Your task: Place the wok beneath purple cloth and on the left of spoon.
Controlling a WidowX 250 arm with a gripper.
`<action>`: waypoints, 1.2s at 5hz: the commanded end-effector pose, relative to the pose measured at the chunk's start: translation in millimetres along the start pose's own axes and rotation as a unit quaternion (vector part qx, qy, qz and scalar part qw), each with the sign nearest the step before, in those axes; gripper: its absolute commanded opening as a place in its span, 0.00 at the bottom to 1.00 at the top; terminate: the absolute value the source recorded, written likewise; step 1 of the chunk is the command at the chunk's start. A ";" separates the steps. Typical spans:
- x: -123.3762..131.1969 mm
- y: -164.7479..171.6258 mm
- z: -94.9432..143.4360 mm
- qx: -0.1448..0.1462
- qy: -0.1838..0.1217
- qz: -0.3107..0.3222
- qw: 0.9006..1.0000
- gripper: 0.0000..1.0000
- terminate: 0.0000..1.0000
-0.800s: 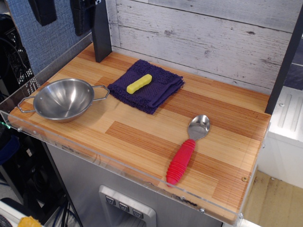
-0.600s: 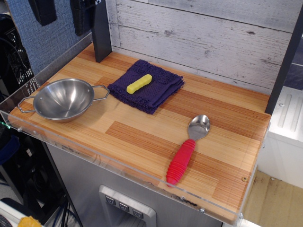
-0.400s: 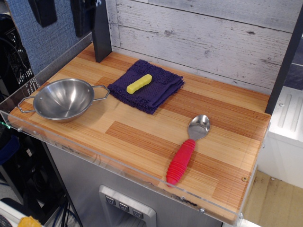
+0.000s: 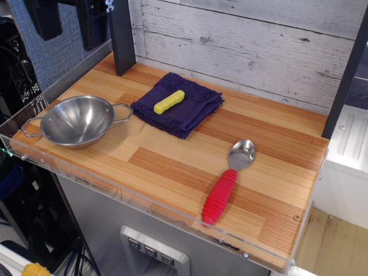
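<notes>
Wok (image 4: 77,120) upright at table's (image 4: 172,167) left front corner, purple cloth (image 4: 178,103) just right of its handle, yellow block (image 4: 169,101) on cloth, spoon (image 4: 228,181) well apart at right, gripper (image 4: 66,26) high above wok, fingers (image 4: 92,26) spread, empty.

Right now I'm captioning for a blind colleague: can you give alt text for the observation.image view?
A steel wok sits at the wooden table's left edge, beside a purple cloth carrying a yellow block. A red-handled spoon lies right. The open gripper hangs top left.
</notes>
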State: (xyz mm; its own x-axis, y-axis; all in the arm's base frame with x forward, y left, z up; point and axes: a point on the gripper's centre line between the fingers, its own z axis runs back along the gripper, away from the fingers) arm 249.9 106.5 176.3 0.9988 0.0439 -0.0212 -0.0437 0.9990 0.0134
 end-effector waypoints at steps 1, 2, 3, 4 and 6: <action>-3.2 1.5 3.8 0.017 -0.025 -0.005 1.000 1.00 0.00; -6.7 -2.1 -26.2 0.030 0.001 -0.016 0.999 1.00 0.00; -5.3 -1.0 -58.9 0.029 0.042 -0.020 0.999 1.00 0.00; 1.0 6.4 -80.2 0.029 0.054 -0.022 0.998 1.00 0.00; 4.5 19.3 -106.6 0.018 0.080 -0.024 0.996 1.00 0.00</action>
State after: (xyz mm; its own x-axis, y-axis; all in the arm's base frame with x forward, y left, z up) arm 250.6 122.7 61.0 0.9780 -0.0080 -0.2084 0.0147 0.9994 0.0304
